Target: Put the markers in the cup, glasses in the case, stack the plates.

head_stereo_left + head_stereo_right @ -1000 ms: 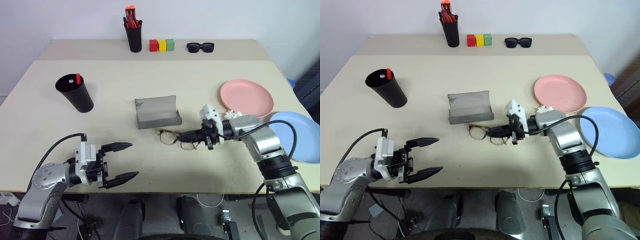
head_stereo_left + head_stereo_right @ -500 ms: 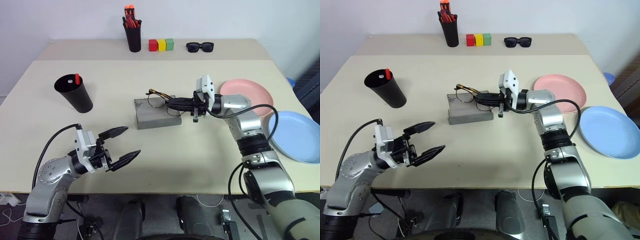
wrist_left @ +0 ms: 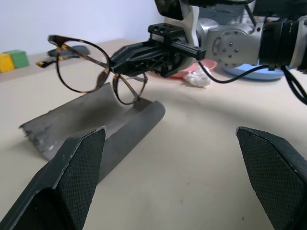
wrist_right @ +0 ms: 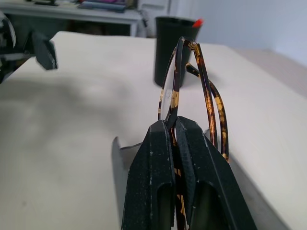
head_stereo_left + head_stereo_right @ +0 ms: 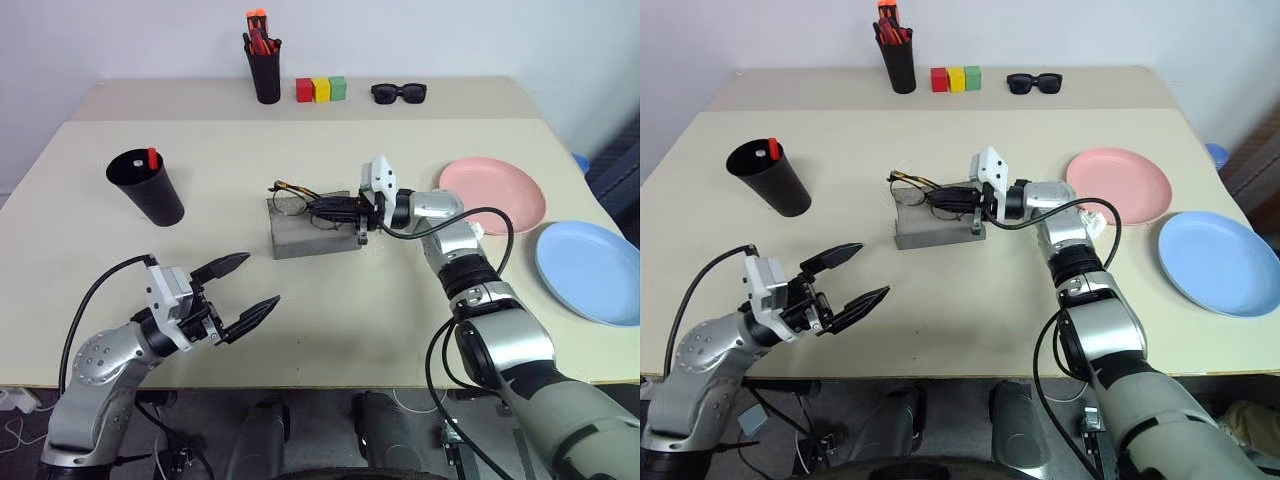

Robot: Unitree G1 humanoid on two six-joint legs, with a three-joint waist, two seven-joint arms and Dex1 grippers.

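Left wrist view: glasses (image 3: 91, 72) above case (image 3: 96, 127).

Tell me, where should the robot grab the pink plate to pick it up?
Probably by its raised rim. The pink plate lies flat and shallow on the table, so only the edge gives a pincer something to pinch. The near edge, on the robot's right, looks easiest: it faces the robot though with the right arm and a crumpled white thing in front. The right pincer would first have to let go of the glasses.
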